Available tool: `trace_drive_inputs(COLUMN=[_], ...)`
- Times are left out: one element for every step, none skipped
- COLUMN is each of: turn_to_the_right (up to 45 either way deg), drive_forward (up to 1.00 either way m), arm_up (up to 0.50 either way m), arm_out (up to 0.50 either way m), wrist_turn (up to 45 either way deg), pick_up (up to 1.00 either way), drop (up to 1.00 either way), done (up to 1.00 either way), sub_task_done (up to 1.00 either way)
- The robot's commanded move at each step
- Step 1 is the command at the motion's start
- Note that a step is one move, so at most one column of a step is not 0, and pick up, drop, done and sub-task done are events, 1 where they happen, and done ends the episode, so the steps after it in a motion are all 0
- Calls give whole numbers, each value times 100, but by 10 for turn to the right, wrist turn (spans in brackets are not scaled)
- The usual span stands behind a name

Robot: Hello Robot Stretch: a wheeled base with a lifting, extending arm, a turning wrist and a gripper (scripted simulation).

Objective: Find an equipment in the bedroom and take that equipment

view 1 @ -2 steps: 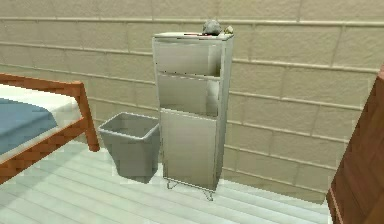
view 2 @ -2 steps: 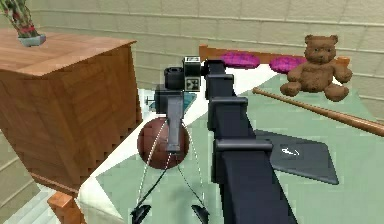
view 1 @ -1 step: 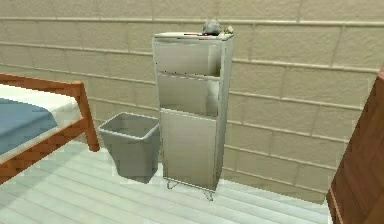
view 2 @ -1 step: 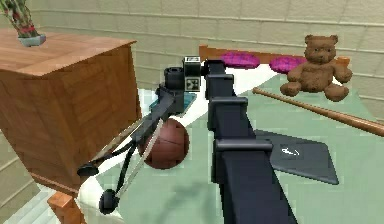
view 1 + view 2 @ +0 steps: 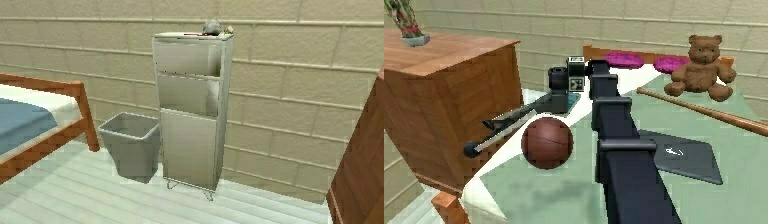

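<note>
1. Position. The arm (image 5: 624, 165) reaches out across the green cover of the bed (image 5: 534, 198). Nearest on that cover lies a brown ball (image 5: 547, 142). It lies just left of the arm and just beside the thin fingers of the gripper (image 5: 476, 148), which slant down toward the side of a wooden dresser (image 5: 444, 100).

2. Target. Judged from the task, the ball is the equipment to take. A wooden bat (image 5: 706, 109) farther out on the bed would also qualify, but it is well apart from the gripper.

3. Tool state. The gripper holds nothing: the ball rests on the cover at its side, not between the fingers.

4. Procedure, as a judgement:
- Leave the base parked; correct with lift, reach and wrist alone.
- Bring the fingers to either side of the ball at its widest part.
- Move slowly. A round ball on a soft cover is likely to roll if nudged.
- Keep the fingertips off the dresser side when the wrist turns.
- Lift straight up. Count the hold good only when the ball hangs clear of the cover.

5. Beyond. A teddy bear (image 5: 704, 68) sits at the far end of the bed.
</note>
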Motion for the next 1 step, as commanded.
trace_drive_inputs(turn_to_the_right=[0], drive_forward=[0], arm_up=[0], arm_out=[0], wrist_turn=[450], pick_up=[0], drop=[0], done=[0], sub_task_done=[0])
